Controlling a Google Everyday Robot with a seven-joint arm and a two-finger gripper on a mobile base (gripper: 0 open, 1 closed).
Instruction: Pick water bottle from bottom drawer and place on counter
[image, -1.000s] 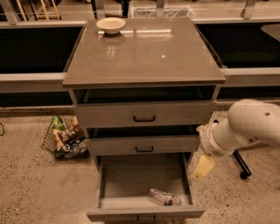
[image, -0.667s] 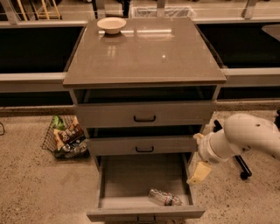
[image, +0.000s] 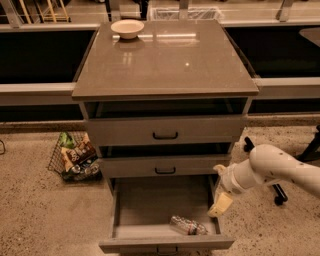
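The bottom drawer (image: 145, 205) is pulled open below the two upper drawers. A small clear water bottle (image: 187, 226) with a dark band lies on its side on the drawer floor, near the front right corner. My gripper (image: 220, 205) hangs at the end of the white arm coming in from the right, over the drawer's right wall, just above and to the right of the bottle and not touching it. The glossy grey-brown counter (image: 165, 60) tops the cabinet.
A cream bowl (image: 127, 28) sits at the counter's back left corner. A wire basket (image: 75, 159) of snack packets stands on the floor left of the cabinet. Black chair wheels (image: 278, 193) are behind the arm on the right. The two upper drawers are closed.
The arm has dropped lower and shifted slightly left, bringing the gripper closer to the open drawer's right side. The bottle has not moved.
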